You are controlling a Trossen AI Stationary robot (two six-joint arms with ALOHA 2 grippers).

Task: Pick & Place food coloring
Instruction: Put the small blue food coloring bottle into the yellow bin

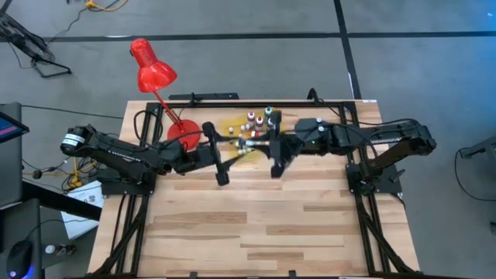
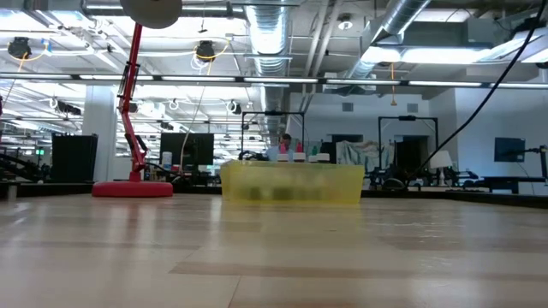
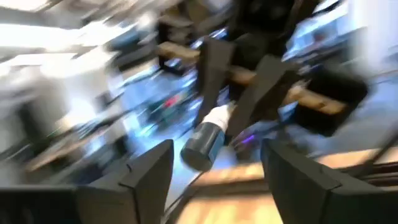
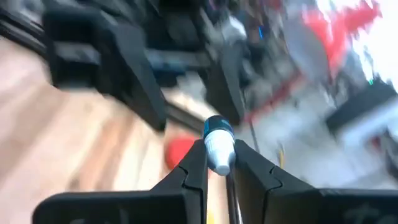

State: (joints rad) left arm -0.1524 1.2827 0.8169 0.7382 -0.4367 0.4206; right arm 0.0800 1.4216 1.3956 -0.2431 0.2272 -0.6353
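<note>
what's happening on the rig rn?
Looks like a handover in mid-air. The right gripper is shut on a small bottle with a pale cap and blue top. The left gripper faces it with its fingers spread wide, off the bottle. Both arms meet above the table's far half, over the yellow box where more food coloring bottles stand. A red lamp sits at the left.

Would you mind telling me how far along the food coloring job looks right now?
Mid-job. Already done: several small bottles stand together in the yellow box at the back of the table. In hand: the right gripper is shut on one bottle above the table, facing the open left gripper, as if mid-handover. Left: setting this bottle down; whether more remain, I cannot tell.
</note>
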